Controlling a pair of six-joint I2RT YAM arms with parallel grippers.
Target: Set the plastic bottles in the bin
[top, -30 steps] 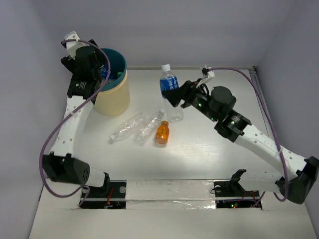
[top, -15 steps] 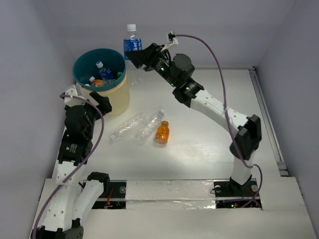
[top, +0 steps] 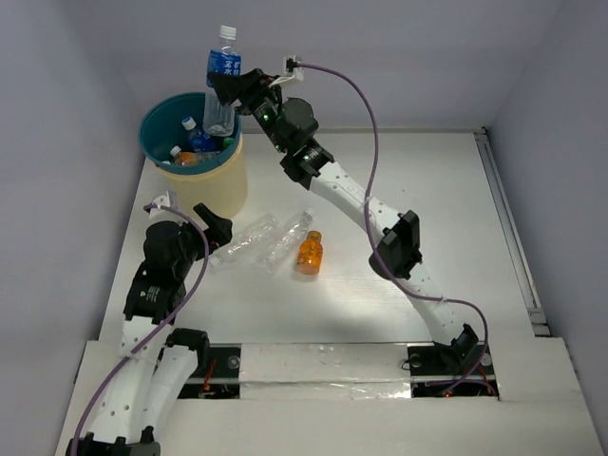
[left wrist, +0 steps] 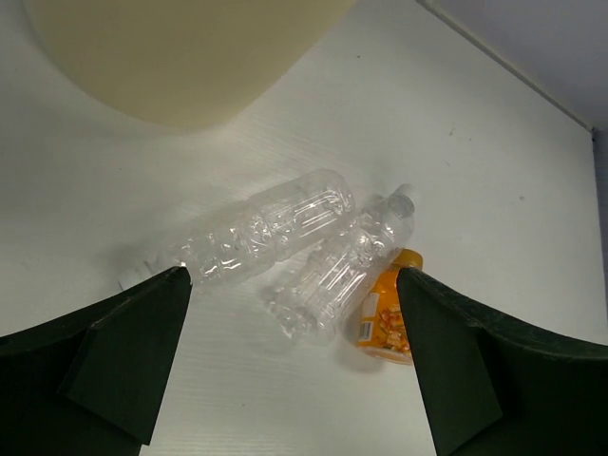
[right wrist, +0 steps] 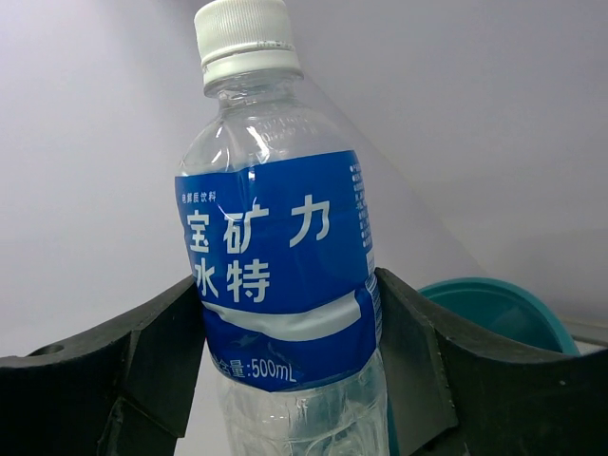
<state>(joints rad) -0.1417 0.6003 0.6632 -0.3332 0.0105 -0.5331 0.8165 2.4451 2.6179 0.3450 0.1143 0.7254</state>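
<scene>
My right gripper (top: 228, 92) is shut on an upright clear bottle with a blue label (top: 221, 76) and holds it above the far rim of the bin (top: 215, 195). In the right wrist view both pads press the label of this bottle (right wrist: 275, 275), and the teal rim of the bin (right wrist: 503, 296) shows behind it. Bottles lie inside the bin, among them a blue-labelled one (top: 195, 139) and an orange one (top: 183, 159). Two clear bottles (top: 245, 242) (top: 287, 241) and an orange bottle (top: 309, 253) lie on the table. My left gripper (top: 187, 213) hangs open just left of them, holding nothing.
In the left wrist view the cream wall of the bin (left wrist: 190, 57) fills the top left, with the clear bottles (left wrist: 271, 226) (left wrist: 344, 274) and the orange bottle (left wrist: 388, 315) ahead of the fingers. A raised rail (top: 505, 223) runs along the table's right side.
My right arm has swung left and stretched out, carrying the blue-labelled bottle from mid-table to above the bin. My left arm has drawn back from the bin and dropped beside the clear bottles.
</scene>
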